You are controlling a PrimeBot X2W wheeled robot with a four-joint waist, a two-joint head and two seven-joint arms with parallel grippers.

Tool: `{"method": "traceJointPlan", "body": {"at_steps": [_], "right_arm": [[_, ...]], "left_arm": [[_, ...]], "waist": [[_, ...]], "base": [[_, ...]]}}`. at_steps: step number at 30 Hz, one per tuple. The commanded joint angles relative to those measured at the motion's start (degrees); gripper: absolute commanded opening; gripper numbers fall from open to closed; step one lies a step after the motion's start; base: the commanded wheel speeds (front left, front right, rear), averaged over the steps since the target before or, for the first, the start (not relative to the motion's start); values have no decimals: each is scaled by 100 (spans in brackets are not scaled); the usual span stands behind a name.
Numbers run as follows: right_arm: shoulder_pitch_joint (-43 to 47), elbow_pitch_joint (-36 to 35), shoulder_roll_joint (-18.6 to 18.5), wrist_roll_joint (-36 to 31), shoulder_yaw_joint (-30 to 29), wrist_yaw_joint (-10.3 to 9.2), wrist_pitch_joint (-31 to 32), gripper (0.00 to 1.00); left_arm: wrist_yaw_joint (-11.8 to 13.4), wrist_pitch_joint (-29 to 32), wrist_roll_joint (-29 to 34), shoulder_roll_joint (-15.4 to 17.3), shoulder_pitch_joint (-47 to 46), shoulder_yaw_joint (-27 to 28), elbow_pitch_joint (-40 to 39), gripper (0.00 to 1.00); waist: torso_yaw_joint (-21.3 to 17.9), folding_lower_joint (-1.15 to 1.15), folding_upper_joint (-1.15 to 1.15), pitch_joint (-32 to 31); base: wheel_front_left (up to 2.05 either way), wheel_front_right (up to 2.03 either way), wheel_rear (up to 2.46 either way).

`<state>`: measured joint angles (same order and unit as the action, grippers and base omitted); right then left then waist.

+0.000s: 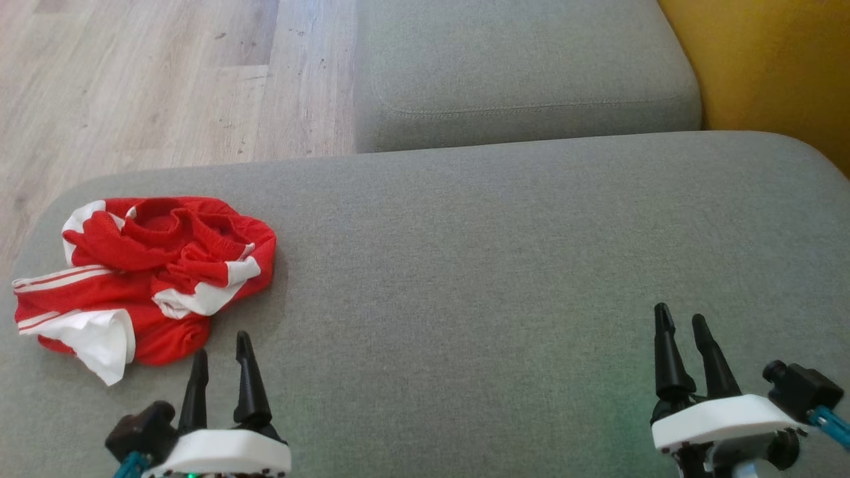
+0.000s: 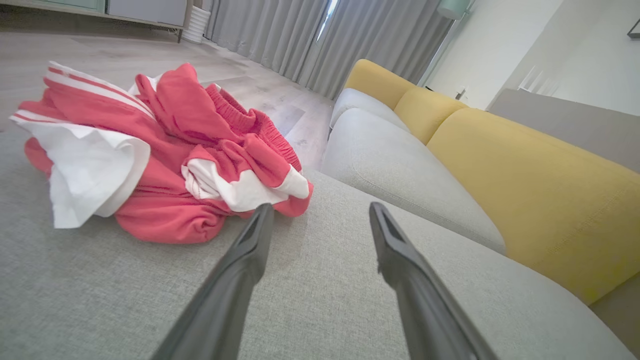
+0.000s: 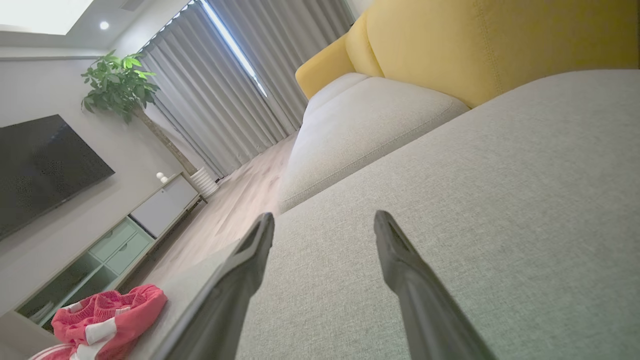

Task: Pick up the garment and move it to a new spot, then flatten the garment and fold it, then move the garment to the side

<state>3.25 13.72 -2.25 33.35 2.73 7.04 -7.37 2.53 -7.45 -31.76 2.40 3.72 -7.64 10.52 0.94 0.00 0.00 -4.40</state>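
the garment (image 1: 159, 272) lies crumpled at the left end of the grey cushion (image 1: 498, 265), with the left gripper (image 1: 221, 346) spread and empty just beside it. best bet: pinch the thick red bunch, not the loose white flap. the right gripper (image 1: 680, 315), also spread, hangs well apart.

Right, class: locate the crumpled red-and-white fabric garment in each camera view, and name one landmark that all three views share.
Head view: the crumpled red-and-white fabric garment lies at left on the grey fabric sofa cushion, just ahead of the left gripper.
Left wrist view: upper left, on the same cushion.
Right wrist view: bottom left corner.
Shared landmark: the yellow upholstered sofa back.
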Motion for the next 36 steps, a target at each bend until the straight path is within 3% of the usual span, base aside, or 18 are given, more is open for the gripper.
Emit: {"method": "traceJointPlan", "body": {"at_steps": [1, 36], "right_arm": [[-155, -236, -44, -265, 133, 31, -115, 100], [3, -24, -61, -2554, 144, 44, -687, 100]], "left_arm": [[15, -99, 267, 55, -154, 35, -247, 100], [281, -677, 2694, 56, -28, -326, -175, 100]], "waist": [[-8, 0, 0, -17], [41, 0, 0, -286]], "base": [[0, 0, 0], [0, 0, 0]]}}
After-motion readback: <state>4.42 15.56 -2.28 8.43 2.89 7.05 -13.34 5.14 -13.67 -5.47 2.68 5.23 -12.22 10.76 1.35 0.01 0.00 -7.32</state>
